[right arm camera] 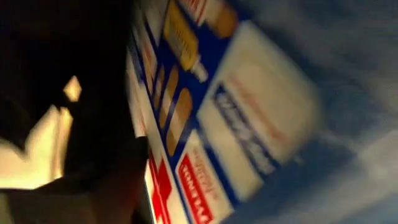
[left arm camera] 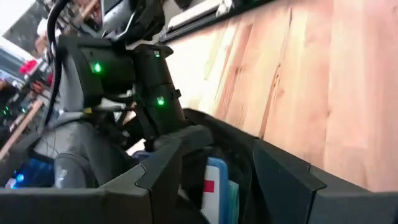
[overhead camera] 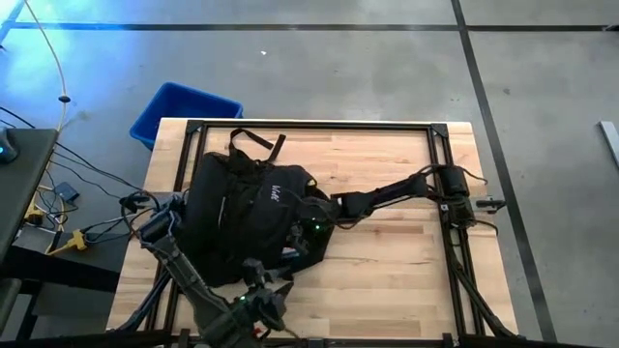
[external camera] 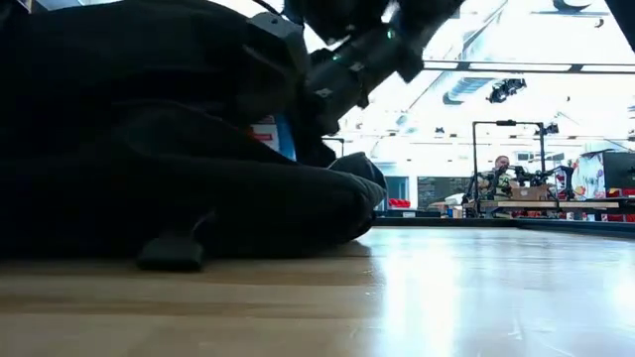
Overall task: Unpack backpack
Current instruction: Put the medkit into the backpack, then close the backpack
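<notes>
Lettering on the backpack (overhead camera: 253,213) is a small white logo too small to read from above; the blue-and-white box (right arm camera: 205,124) inside it carries pictures of adhesive bandages, a red cross and blurred red and blue labels, probably a first-aid kit. Lying on the wooden table (overhead camera: 387,261), the backpack covers the half nearest the blue bin (overhead camera: 184,114), its loop handle pointing at the table's far edge; the boards beyond its open side lie bare to the black frame rail. The right gripper (overhead camera: 311,230) reaches into that opening, jaws spread right in front of the box. The left gripper (left arm camera: 217,180) sits at the opening's rim, fingers apart over the box's edge.
</notes>
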